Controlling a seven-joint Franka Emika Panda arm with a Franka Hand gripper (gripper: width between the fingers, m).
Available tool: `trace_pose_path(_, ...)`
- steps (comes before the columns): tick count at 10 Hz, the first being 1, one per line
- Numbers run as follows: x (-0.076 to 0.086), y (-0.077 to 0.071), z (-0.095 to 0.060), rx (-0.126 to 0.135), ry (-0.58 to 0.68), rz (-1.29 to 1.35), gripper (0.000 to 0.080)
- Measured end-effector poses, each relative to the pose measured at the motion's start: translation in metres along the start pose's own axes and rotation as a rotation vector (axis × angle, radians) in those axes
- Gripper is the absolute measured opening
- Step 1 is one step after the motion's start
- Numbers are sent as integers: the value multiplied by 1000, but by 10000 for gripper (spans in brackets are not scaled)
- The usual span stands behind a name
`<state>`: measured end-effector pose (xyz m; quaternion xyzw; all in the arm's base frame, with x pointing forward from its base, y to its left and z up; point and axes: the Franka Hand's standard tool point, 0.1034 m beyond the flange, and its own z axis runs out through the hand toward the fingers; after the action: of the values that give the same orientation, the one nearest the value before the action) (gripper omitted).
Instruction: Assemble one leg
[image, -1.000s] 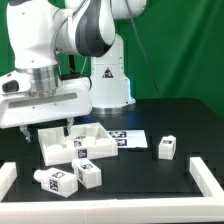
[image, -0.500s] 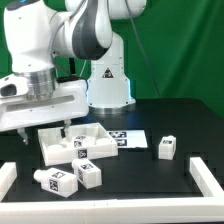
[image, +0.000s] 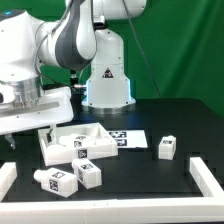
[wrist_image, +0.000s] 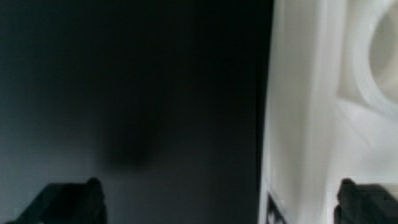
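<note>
While my tool (wrist_image: 219, 200) hangs open and empty over the tray's (image: 56, 150) edge, I see one leg (image: 166, 148) standing alone on the counter (image: 150, 188), well apart toward the exterior view's right.

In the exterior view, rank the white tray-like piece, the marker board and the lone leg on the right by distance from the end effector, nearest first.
1. the tray-like piece: just to the exterior view's right of the end effector.
2. the marker board: past the tray, mid-table.
3. the lone leg: farthest out, toward the exterior view's right.
</note>
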<state>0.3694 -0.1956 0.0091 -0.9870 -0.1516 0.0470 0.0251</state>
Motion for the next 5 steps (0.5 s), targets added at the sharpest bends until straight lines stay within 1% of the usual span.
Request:
trace_pose_path(2,6,-7,1,-8,2,2,649)
trace_pose_path(3,5,-6,1,-8,1,0,649)
trace_pose_path(4,5,-6,1,-8,1,1,552)
trace_pose_path(5,5,-6,1,-8,1,1,552)
